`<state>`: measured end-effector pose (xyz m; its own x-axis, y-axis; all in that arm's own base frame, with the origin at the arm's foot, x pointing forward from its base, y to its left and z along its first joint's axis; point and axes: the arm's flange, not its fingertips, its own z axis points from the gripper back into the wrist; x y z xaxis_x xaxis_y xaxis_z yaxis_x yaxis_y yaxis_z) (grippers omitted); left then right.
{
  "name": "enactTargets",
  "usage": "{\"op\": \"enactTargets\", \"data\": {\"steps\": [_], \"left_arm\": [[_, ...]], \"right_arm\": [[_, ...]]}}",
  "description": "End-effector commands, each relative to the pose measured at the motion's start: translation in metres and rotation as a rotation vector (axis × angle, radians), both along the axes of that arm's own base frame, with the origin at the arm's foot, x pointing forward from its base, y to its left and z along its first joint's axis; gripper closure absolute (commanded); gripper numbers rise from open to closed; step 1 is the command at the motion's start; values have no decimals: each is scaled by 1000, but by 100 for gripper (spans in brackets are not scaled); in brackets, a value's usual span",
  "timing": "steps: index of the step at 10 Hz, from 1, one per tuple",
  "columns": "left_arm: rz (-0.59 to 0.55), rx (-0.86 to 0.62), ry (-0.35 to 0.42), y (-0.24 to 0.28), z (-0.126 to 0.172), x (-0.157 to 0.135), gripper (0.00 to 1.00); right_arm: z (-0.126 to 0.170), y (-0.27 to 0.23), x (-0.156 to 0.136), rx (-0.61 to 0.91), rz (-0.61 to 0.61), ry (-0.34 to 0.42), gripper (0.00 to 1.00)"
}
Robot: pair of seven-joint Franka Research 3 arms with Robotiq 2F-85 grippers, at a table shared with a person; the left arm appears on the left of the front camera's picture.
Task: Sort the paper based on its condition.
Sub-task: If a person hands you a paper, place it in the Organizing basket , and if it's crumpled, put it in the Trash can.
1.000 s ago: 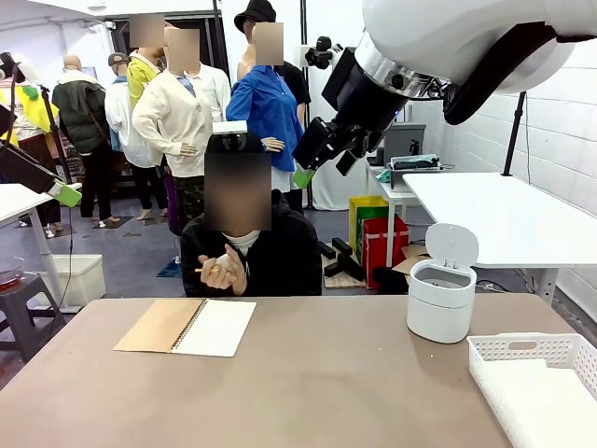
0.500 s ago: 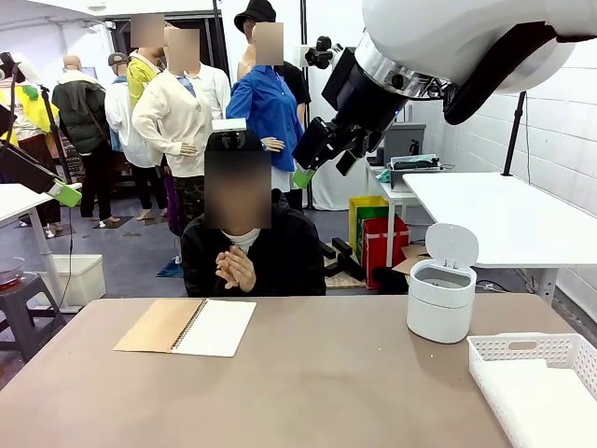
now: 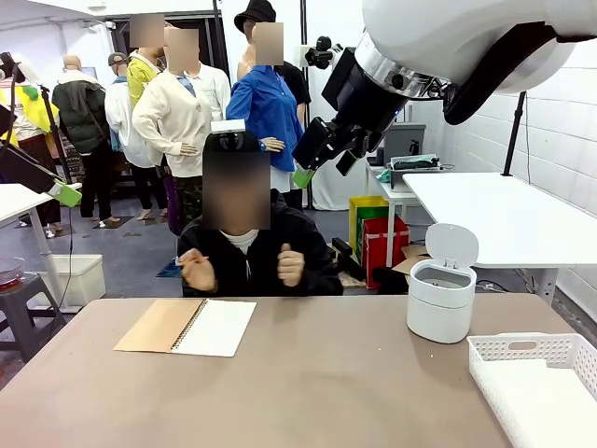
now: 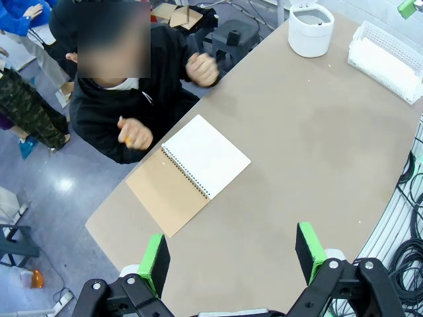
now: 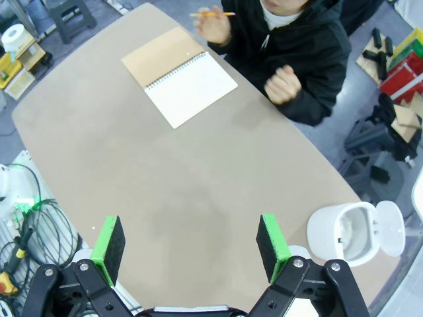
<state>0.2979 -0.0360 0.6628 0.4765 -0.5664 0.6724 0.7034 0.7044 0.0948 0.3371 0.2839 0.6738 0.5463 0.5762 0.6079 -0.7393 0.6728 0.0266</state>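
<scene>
Both arms are up high over the table here. The left gripper (image 4: 231, 254) hangs with its green pads spread wide and nothing between them, and the right gripper (image 5: 190, 246) is just the same, wide and holding nothing. Below them sits one brown table (image 3: 308, 392) with rounded corners and a matte top. On it, towards the person, lies one spiral-bound notebook (image 3: 185, 327), flat and open, tan cover to one side and a blank white page to the other. Well apart from it, at the far right, stands one round white bin (image 3: 438, 297) with its lid flipped up. Near the bin, at the table's right edge, is one white slotted basket (image 3: 536, 369); its inside reads flat white, and whether paper lies in it I cannot tell. One person in a black hooded top (image 3: 256, 252) sits at the far side with both hands raised off the table: the right hand (image 5: 215, 26) holds a yellow pencil (image 5: 211, 14), the left hand (image 5: 284, 84) is a fist. Behind are a grey floor, a white table (image 3: 504, 210) and red and yellow crates (image 3: 378, 235).
</scene>
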Motion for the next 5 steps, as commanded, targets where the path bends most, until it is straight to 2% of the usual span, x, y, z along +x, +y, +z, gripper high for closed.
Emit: {"op": "enactTargets", "data": {"steps": [1,5], "left_arm": [[4,-2,-6,1,0,0,0],[4,-2,-6,1,0,0,0]], "right_arm": [[-2,-1,2,7,4,8,0],[-2,-1,2,7,4,8,0]]}}
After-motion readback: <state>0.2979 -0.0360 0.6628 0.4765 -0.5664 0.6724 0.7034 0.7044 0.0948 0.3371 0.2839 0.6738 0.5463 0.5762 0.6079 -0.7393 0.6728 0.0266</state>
